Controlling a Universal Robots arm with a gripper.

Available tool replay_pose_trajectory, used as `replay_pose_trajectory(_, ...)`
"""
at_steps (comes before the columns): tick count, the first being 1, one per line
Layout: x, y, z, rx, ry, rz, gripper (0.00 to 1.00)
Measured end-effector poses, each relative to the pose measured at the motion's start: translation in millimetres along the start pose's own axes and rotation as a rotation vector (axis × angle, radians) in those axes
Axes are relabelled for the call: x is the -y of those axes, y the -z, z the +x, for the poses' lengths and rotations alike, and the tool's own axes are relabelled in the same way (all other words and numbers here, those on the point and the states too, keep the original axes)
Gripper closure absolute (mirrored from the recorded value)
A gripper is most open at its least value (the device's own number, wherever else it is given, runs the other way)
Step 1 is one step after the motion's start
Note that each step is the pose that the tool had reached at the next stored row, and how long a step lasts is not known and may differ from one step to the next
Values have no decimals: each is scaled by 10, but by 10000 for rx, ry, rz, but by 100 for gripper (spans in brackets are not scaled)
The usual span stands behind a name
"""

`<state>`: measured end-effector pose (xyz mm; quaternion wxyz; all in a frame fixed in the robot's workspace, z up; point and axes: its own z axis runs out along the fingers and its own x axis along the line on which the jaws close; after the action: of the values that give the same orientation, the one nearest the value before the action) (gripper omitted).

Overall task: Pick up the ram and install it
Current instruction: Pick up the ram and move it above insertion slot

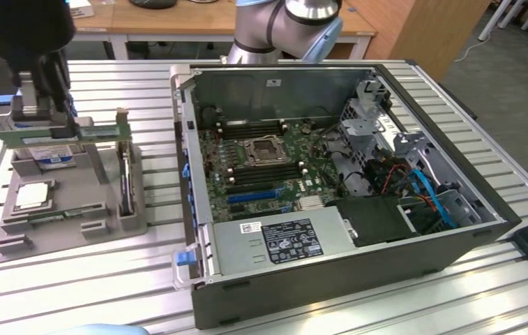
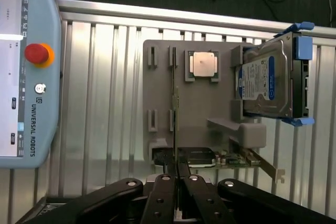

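Gripper (image 1: pixel 42 124) first, from the exterior view: hangs at 9 o'clock of the open computer case (image 1: pixel 338 283), over the far end of the grey fixture (image 1: pixel 68 241) on the slatted table (image 1: pixel 77 293). Clamps the ram (image 1: pixel 83 130) between narrow jaws, green stick level, both ends jutting past the grip, lifted clear of the fixture. Hard drive (image 1: pixel 49 159) behind it, blue label at 6 o'clock of the stick. Further toward 6 o'clock: square processor chip (image 1: pixel 31 197) flat in its recess, then a short green strip (image 1: pixel 59 213) low in the fixture, too small to name. At 3 o'clock of the fixture, tall dark card (image 1: pixel 132 183) upright on edge, just beside the case wall. Inside the case, motherboard (image 1: pixel 273 185) bare to view, square socket (image 1: pixel 264 149) near its middle. Wrist view next: looks down past the gripper (image 2: pixel 178 179), jaws nearly together on the ram (image 2: pixel 175 129), here edge-on as a thin line running out over the fixture (image 2: pixel 205 106). Shows the processor chip (image 2: pixel 202 65) between that line and the hard drive (image 2: pixel 265 80), the card (image 2: pixel 236 159) near the gripper, and a teach pendant (image 2: pixel 31 108) with red stop button (image 2: pixel 37 53) lying on the table (image 2: pixel 100 103), apart from the fixture.
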<state>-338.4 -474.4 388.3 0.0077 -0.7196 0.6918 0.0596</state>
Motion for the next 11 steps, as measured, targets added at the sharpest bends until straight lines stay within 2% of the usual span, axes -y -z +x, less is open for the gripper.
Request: replay_pose_trajectory(11,349,128,3,99,-14,-250,88)
